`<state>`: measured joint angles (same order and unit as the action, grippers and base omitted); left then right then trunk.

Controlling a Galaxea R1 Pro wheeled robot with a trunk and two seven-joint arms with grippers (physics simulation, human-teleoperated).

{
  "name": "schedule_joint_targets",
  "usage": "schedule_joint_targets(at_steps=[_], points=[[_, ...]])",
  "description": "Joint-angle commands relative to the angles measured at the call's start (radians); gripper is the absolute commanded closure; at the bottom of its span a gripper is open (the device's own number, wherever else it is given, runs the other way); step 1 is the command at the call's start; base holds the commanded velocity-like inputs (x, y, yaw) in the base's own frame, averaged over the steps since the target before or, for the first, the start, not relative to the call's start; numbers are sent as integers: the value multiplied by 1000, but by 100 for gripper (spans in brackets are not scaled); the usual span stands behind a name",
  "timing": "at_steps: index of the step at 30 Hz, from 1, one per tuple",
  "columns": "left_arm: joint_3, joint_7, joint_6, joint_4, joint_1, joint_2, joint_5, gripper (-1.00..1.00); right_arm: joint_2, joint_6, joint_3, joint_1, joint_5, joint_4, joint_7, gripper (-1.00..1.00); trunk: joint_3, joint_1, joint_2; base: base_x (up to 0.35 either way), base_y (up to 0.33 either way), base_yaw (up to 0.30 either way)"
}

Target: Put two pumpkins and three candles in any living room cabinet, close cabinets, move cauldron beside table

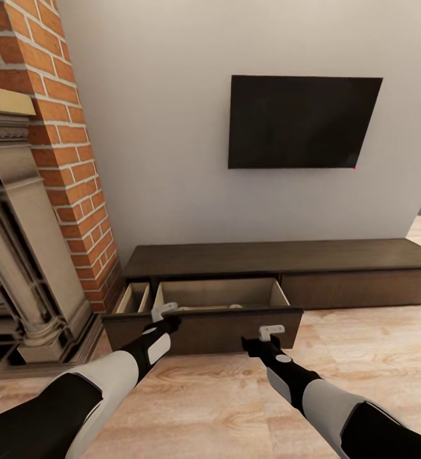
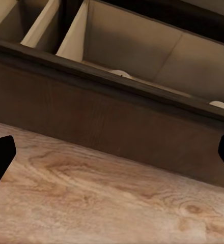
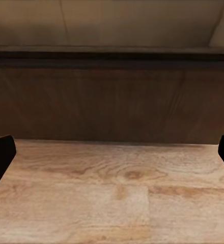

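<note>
The cabinet (image 1: 280,255) is a long, low dark-brown unit against the wall. Its left wide drawer (image 1: 218,292) is pulled out, showing pale wood insides. My left gripper (image 1: 164,316) and right gripper (image 1: 271,334) are both low in front of the dark drawer front (image 1: 204,331), near its left and right ends. In the wrist views the left gripper (image 2: 112,155) and right gripper (image 3: 112,155) are open and hold nothing. Two pale rounded tops (image 2: 121,73) peek above the drawer front; I cannot tell if they are candles. The pumpkins, the cauldron and the table are out of view.
A brick fireplace (image 1: 38,191) with a stone surround stands at the left, close to the cabinet's end. A black television (image 1: 300,121) hangs on the wall above. Light wooden floor (image 1: 236,395) lies under both arms. A narrow second compartment (image 1: 134,298) sits left of the drawer.
</note>
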<state>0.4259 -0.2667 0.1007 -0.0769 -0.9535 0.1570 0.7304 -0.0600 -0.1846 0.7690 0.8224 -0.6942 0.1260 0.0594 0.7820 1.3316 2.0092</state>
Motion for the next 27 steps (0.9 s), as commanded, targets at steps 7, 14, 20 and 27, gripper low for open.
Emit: schedule_joint_targets(at_steps=[7,14,20,27], points=[[19,-6,34,-41,-1,5,-124,-100,0,-58,8,1,-7,16,4,-100,23,27,50,0,0,0],[22,-8,65,-65,-1,10,-152,-100,2,-62,6,1,-7,21,1,-100,45,54,99,0,0,0],[21,-10,78,-67,-1,10,-242,-100,2,-64,7,1,-7,23,0,-100,64,77,141,0,0,0],[18,-5,203,7,6,10,-272,-100,1,-90,7,1,-7,37,4,-100,86,103,190,0,0,0]])
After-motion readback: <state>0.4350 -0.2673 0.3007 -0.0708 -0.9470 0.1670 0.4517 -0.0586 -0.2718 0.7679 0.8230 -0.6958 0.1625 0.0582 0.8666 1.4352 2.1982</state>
